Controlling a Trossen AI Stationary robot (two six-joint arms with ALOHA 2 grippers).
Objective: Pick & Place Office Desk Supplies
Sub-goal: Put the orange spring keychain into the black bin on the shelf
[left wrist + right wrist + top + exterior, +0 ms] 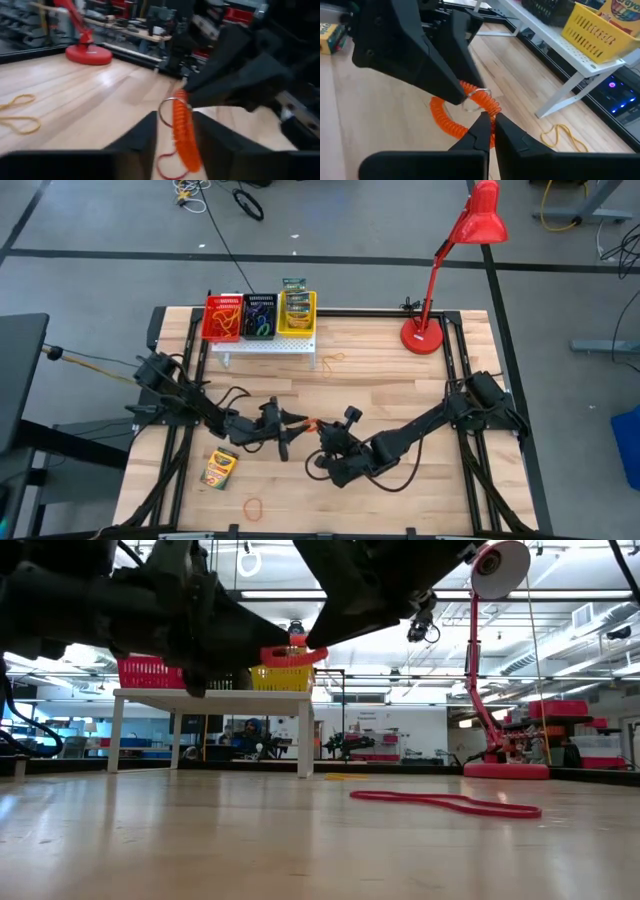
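An orange coiled elastic loop (309, 423) with a small metal ring hangs in the air over the table's middle. My right gripper (491, 121) comes in from the right and is shut on it. My left gripper (175, 137) comes in level from the left and is open. Its two fingers stand on either side of the coil's hanging part (186, 135); whether they touch it I cannot tell. A yellow-and-green crayon box (218, 468) lies flat near the front left. An orange rubber band (255, 506) lies by the front edge, and a yellow one (332, 358) lies before the stand. My right gripper pinches the coil close to its metal ring (481, 104) between its two fingertips (200, 95). The fingers come from the table's right side, slanting a little downward. The coil is lifted clear of the table (295, 655) and its loop hangs below the fingers.
A white perforated stand (265, 345) at the far edge carries a red basket (222, 318), a black basket (260, 315) and a yellow basket (298, 312) holding crayon boxes. A tall red desk lamp (425, 335) stands at the far right. Bare wood lies along the front right.
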